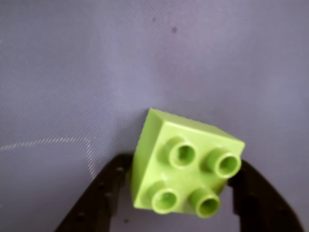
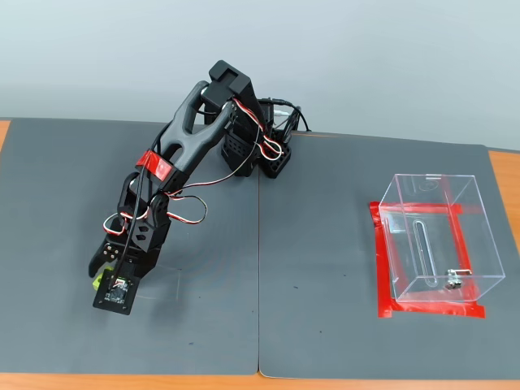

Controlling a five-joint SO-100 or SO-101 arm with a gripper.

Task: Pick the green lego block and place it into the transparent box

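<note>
In the wrist view the green lego block (image 1: 186,169) fills the lower middle, tilted, with its four studs facing the camera. My gripper (image 1: 182,165) is closing on it, one black finger (image 1: 108,191) against its left side and the other against its right. In the fixed view the gripper (image 2: 99,273) is low over the left part of the dark mat, and only a sliver of the green block (image 2: 97,283) shows under the wrist camera board. The transparent box (image 2: 479,244) stands far to the right on red tape, open at the top.
The arm's base (image 2: 264,154) sits at the back middle of the mat. A seam (image 2: 258,276) runs front to back between the two grey mat halves. Orange table edge (image 2: 504,187) shows at the right, beyond the box.
</note>
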